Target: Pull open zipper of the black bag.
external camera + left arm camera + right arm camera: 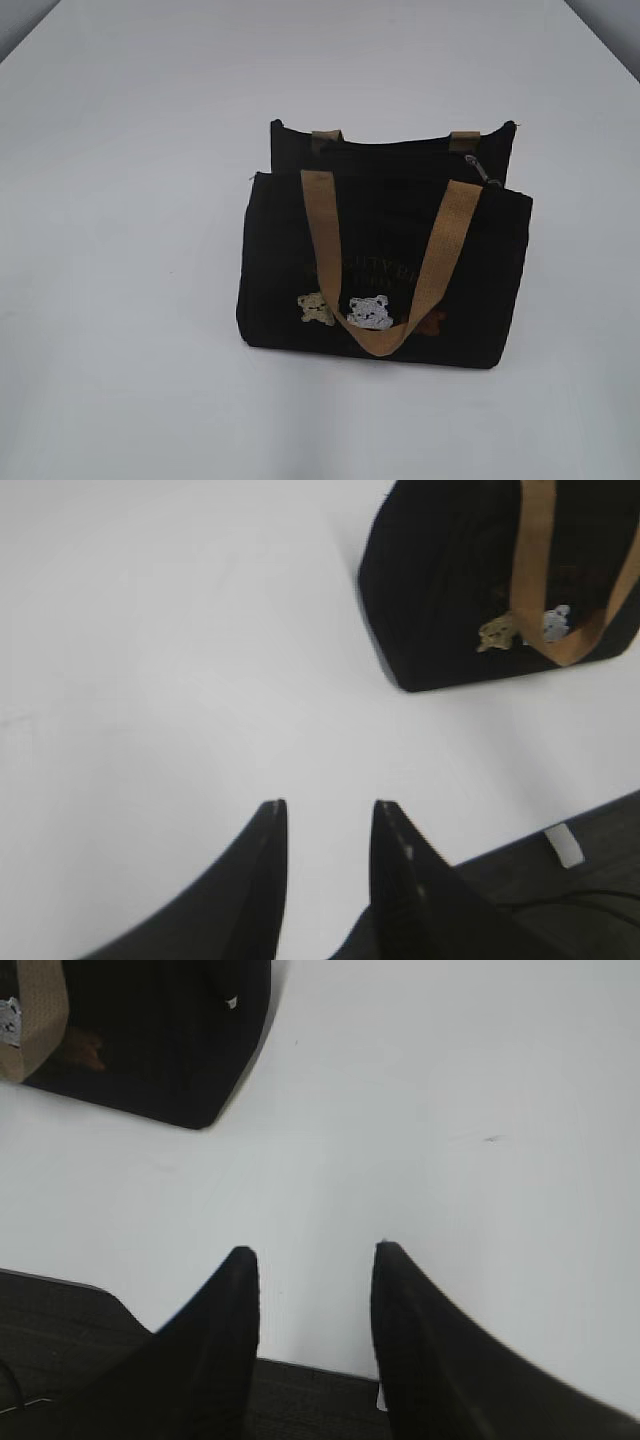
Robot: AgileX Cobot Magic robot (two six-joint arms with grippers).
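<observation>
- The black bag (385, 265) is stood upright near the middle of the white table (120, 200), bear patches facing the near side, one tan strap (385, 335) hung down over its front.
- The zipper (482, 168) is seen along the top edge, its small metal pull resting at the far right end; whether it is fully closed cannot be told.
- The left gripper (325, 820) is held well above bare table at the near left, jaws parted with nothing between them; the bag lies well apart, up and to the right in its wrist view.
- The right gripper (312, 1260) is likewise parted and empty, at the near right, the bag's corner well apart.
- The step in hand is judged to be the approach. It would be done best with the soft fabric pinned beside the pull by one gripper, and the pull pinched squarely by the other, then drawn along the zipper line.
- The cloth is matte, limp and likely to buckle; the straps are coarse woven webbing; the pull is small, hard and shiny.
</observation>
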